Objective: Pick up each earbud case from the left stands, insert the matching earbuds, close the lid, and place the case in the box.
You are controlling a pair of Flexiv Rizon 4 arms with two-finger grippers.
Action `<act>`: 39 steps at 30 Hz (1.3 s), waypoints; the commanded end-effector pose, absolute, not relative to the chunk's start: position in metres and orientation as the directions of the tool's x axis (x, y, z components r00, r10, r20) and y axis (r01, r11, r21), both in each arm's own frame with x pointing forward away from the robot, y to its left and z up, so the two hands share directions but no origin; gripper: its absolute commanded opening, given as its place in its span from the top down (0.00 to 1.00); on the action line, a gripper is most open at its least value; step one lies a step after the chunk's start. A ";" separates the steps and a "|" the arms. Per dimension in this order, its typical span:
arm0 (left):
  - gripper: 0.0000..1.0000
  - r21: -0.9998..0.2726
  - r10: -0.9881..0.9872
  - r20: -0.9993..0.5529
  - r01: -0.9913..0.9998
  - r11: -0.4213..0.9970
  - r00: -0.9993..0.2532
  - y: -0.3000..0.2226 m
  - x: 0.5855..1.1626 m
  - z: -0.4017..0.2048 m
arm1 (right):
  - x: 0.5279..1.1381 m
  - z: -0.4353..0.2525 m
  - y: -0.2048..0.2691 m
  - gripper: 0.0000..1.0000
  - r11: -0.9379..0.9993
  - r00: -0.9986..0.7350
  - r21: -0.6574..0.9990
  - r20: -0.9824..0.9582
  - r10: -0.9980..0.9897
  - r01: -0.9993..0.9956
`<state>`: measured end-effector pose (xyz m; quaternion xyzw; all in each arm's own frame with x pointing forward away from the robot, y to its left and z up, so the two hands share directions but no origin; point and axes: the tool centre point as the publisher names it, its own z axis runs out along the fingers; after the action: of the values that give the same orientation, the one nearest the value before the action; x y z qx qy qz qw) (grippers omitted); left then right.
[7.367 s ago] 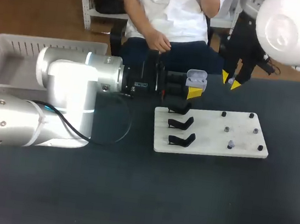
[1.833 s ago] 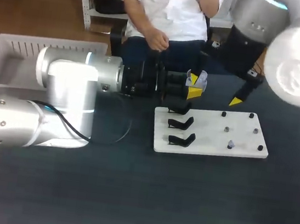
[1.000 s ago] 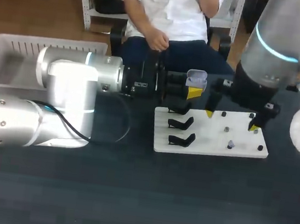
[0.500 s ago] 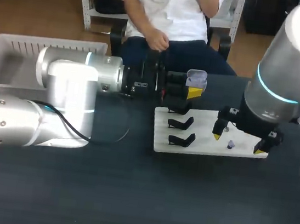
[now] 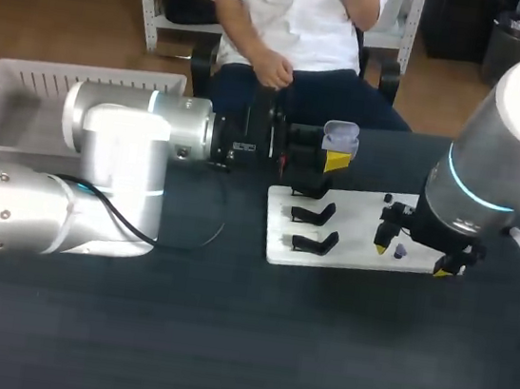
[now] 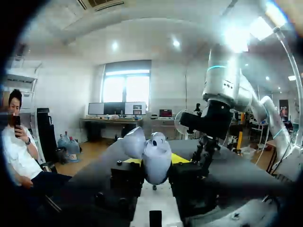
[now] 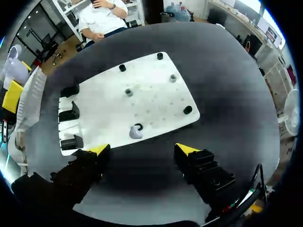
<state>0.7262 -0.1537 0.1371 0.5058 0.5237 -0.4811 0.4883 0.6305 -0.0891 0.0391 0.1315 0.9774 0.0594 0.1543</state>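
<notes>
While case (image 6: pixel 158 150) in left pincer (image 6: pixel 155 161), right pincer (image 7: pixel 142 150) wide-open.

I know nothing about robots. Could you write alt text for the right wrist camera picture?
An open gripper with two yellow tips hangs at the edge of a white board, with a small pale earbud just ahead of it. Three black stands line one side of the board.

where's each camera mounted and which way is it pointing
Head view: above and behind the robot, looking down on the table; left gripper holds the open case, right gripper hangs over the white board.
Left wrist view: on the left wrist, looking level across the table; its fingers clamp the case, right arm ahead.
Right wrist view: on the right wrist, looking down on the board; its open fingers show, an earbud ahead.
Shared: head and right wrist views both show the board and black stands.
</notes>
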 end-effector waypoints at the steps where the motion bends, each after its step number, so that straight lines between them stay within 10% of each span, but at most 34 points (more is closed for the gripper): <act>1: 1.00 -0.005 0.054 -0.999 0.999 0.032 -0.007 -0.154 0.725 0.136 | 0.638 0.029 -0.086 0.34 0.956 -0.916 0.161 -0.285 0.282 0.245; 39: 1.00 -0.005 0.054 -0.999 0.999 0.032 -0.007 -0.154 0.725 0.136 | 0.654 0.017 -0.083 0.71 0.952 -0.920 0.160 -0.259 0.294 0.260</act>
<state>0.7262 -0.1537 0.1371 0.5058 0.5237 -0.4811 0.4883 0.6531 -0.0838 0.0178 0.1407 0.9779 0.0633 0.1410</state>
